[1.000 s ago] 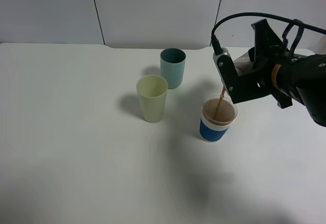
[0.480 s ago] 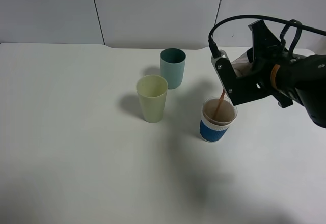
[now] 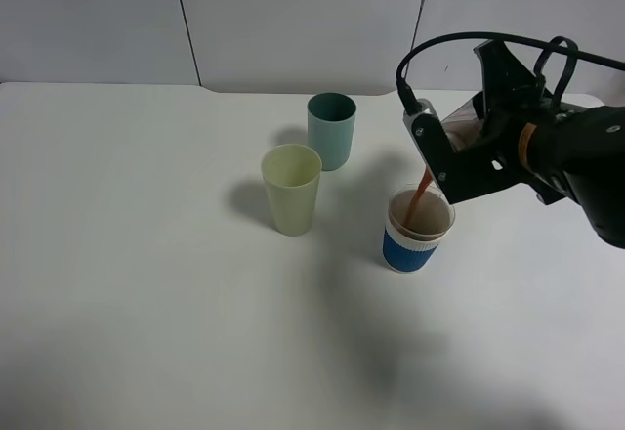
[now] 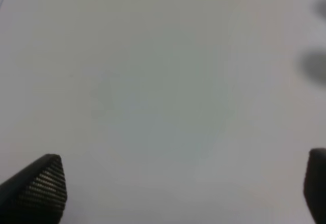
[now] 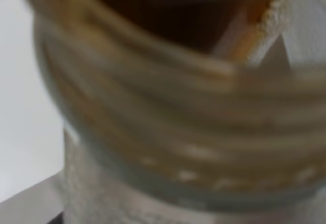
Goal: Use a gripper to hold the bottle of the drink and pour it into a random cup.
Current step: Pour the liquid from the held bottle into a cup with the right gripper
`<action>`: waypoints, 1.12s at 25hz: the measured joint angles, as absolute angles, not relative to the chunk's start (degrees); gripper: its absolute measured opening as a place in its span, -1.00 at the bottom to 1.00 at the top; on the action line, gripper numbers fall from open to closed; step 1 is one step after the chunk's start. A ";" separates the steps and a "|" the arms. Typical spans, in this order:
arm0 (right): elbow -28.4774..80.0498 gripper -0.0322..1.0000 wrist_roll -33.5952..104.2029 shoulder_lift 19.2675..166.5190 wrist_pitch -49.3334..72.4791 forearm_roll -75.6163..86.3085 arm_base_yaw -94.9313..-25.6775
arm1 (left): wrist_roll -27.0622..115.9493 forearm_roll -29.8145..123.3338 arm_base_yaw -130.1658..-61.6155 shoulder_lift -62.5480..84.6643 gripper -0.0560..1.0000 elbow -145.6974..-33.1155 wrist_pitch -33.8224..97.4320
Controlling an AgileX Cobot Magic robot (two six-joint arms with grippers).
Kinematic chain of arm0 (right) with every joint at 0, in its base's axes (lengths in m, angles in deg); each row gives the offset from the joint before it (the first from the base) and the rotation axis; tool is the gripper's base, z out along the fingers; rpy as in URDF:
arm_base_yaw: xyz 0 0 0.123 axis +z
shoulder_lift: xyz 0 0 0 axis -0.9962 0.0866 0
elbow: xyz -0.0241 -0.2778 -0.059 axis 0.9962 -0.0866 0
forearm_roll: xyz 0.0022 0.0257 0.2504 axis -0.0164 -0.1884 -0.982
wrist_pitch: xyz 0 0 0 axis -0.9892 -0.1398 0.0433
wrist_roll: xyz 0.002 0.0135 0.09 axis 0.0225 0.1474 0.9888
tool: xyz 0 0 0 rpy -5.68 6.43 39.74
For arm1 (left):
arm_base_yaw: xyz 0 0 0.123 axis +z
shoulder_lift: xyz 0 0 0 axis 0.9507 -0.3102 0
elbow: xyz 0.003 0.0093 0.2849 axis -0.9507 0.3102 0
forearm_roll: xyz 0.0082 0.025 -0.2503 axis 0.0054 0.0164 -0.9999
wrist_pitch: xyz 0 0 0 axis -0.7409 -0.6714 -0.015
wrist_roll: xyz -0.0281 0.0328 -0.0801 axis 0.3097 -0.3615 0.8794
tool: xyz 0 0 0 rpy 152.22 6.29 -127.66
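As the drink [image 3: 422, 189] runs: pouring is the step in hand, a thin reddish stream dropping into the blue cup [image 3: 408, 250] on the right of the bench [image 3: 146, 283].
Bottle [image 3: 461, 129]: tipped mouth-down, just above that cup's far-right rim.
Right fingers [image 3: 436, 156]: clamped on the bottle.
Left fingers [image 4: 41, 188]: spread wide, holding nothing, over bare bench.
Next: I'd watch the fill, then roll the bottle upright before the cup brims.

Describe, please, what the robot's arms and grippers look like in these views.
The right arm is bulky and black, with an orange band near the wrist and a black cable arching over it. The right gripper is black with a pale grey finger plate. Of the left gripper, only two black, ridged fingertips show.
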State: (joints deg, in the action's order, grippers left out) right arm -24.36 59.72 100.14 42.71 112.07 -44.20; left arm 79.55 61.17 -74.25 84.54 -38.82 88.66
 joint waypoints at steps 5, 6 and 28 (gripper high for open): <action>-24.36 -0.23 58.17 100.14 43.37 112.07 -44.20 | 79.55 61.17 -74.25 84.54 0.86 -38.82 88.66; -24.36 -0.23 58.17 100.14 43.39 112.07 -44.20 | 79.55 61.17 -74.25 84.54 0.86 -38.82 88.66; -24.36 -0.23 52.74 100.14 44.47 112.07 -44.20 | 79.55 61.17 -74.25 84.54 0.86 -38.82 88.66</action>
State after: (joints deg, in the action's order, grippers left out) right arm -24.36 52.74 100.14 44.47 112.07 -44.20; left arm 79.55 61.17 -74.25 84.54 -38.82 88.66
